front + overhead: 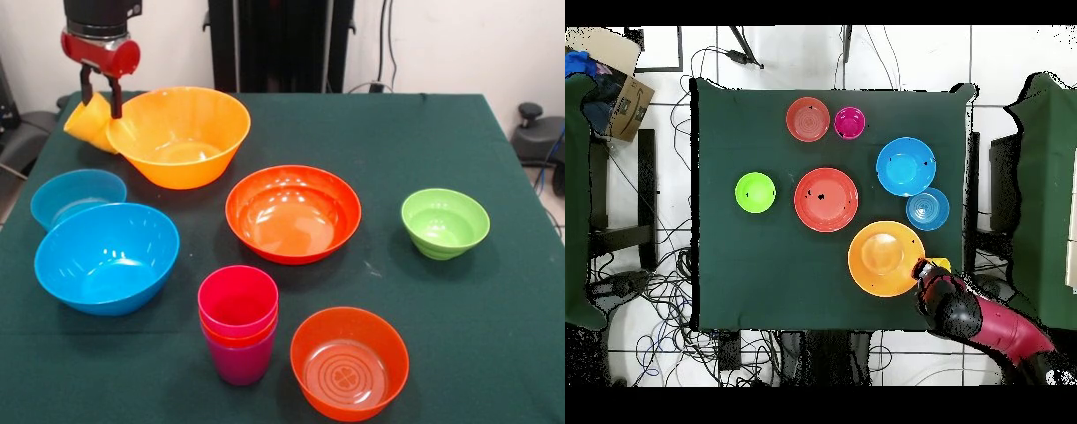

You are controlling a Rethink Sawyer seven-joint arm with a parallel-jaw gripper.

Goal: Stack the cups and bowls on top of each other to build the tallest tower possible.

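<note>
My gripper [101, 107] hangs at the table's far left corner and is open at the rim of the yellow cup [88, 125], which is tilted just left of the large orange-yellow bowl [181, 137]. In the overhead view the gripper [925, 272] and yellow cup [941, 264] sit beside that bowl [885, 258]. The tower [238, 325] stands at the front: a purple base cup with the orange-red and crimson cups nested in it; it also shows in the overhead view [849, 122]. The other bowls stand apart: large blue [106, 256], small blue [78, 196], wide red-orange [293, 212], small green [445, 223] and translucent orange [350, 362].
The green cloth table [397, 132] ends close to the left of the gripper. The small blue bowl touches the large blue one. A cardboard box [625, 100] and cables lie on the floor beyond the table.
</note>
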